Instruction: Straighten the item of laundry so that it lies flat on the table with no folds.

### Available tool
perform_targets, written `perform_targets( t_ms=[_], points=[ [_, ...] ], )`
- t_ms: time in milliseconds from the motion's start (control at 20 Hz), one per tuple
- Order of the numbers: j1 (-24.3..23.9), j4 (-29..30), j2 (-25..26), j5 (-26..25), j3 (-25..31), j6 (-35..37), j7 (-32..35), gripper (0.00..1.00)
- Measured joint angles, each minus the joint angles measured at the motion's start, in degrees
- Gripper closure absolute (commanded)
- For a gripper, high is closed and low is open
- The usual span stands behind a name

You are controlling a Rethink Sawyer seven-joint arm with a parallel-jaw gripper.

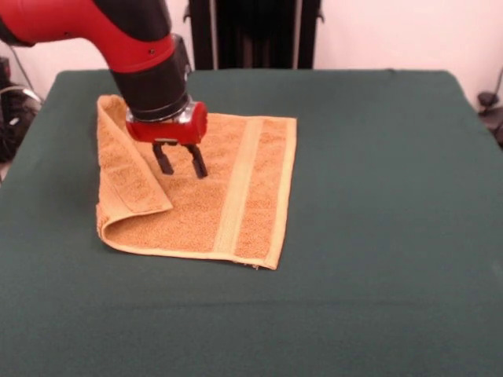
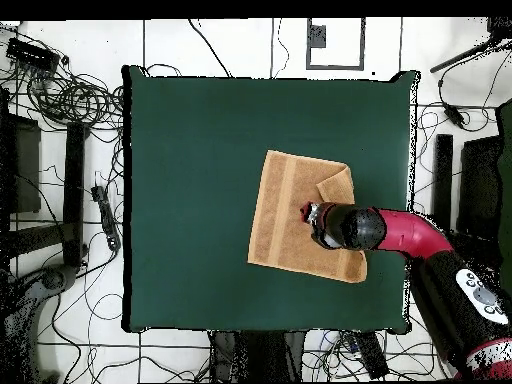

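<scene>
Towel (image 1: 212, 200) with one side folded over, gripper (image 1: 180, 163) apparently just above, jaws open, empty

The small rectangular orange-tan terry towel (image 1: 200, 196) showed a rough, looped, matt pile, with a flatter, smoother, paler woven band (image 1: 240, 188). The large rectangular table (image 1: 377, 196) was covered in plain dark green cloth, matt and fine-textured. The red and black arm (image 1: 134, 39) appeared as smooth, glossy hard casing; the gripper (image 1: 180, 161) had a shiny red body and dull black fingers (image 1: 164, 159).
</scene>
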Motion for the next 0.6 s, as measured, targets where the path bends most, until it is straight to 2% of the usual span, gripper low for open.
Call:
perform_targets(
  t_ms=[600],
  points=[
    [-4.97,-1.61,2.65,-2.86,6.63,7.52,-4.85,0.00]
  ],
)
